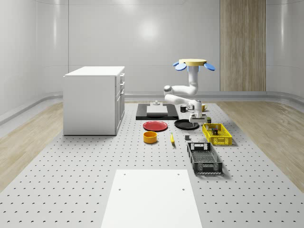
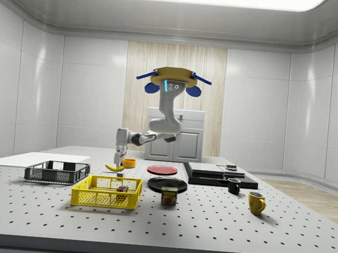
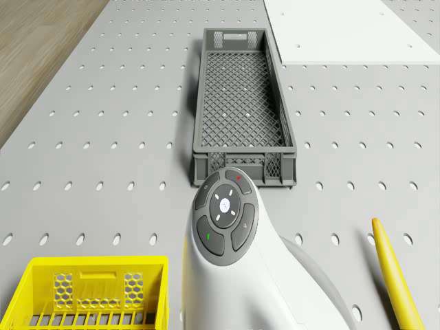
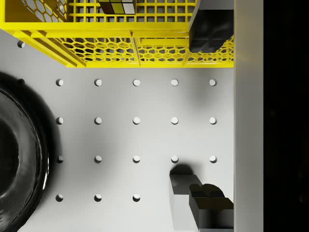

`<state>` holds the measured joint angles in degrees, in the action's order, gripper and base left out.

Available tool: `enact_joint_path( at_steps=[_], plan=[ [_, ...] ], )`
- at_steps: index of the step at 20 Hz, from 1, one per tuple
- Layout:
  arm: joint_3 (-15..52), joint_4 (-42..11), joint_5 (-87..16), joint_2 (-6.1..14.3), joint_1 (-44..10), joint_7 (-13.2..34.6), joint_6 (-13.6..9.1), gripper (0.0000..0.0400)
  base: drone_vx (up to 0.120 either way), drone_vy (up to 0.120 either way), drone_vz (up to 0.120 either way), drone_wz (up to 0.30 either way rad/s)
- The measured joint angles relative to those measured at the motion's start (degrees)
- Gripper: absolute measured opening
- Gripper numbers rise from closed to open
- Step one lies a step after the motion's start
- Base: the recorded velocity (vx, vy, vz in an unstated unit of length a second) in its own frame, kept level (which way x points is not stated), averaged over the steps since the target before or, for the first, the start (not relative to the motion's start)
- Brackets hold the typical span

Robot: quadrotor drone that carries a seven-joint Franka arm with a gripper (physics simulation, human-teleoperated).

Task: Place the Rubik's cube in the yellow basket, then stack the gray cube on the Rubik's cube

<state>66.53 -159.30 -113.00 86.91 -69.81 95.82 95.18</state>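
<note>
Wrist view: I see both fingertips (image 4: pixel 208 34) spread wide, the gripper (image 4: pixel 210 118) released and holding nothing, over bare table beside the yellow basket (image 4: pixel 120 46).
Gray cube (image 4: pixel 183 195): on the table, partly covered by one fingertip; I can't tell if they touch.
Rubik's cube (image 4: pixel 117 6): inside the basket, cut off at the frame edge.
Black plate (image 4: pixel 19 159): cropped by the frame edge.
Drone (image 1: pixel 194 63): I read it hovering above the table's far part, arm reaching down by the basket.
Side view: cube in the basket is hard to make out through the mesh.
</note>
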Motion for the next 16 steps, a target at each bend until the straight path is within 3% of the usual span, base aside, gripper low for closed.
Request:
enact_joint_path(
  at_steps=[10,16],
  plan=[
    [-0.04,-0.02,-0.15,-0.33,0.15,-0.11,-0.31,0.04,0.0,-0.12,0.0,0.0],
    [-0.06,-0.04,-0.23,-0.51,0.23,-0.17,-0.48,0.04,0.0,-0.12,-0.113,0.0]
  ],
)
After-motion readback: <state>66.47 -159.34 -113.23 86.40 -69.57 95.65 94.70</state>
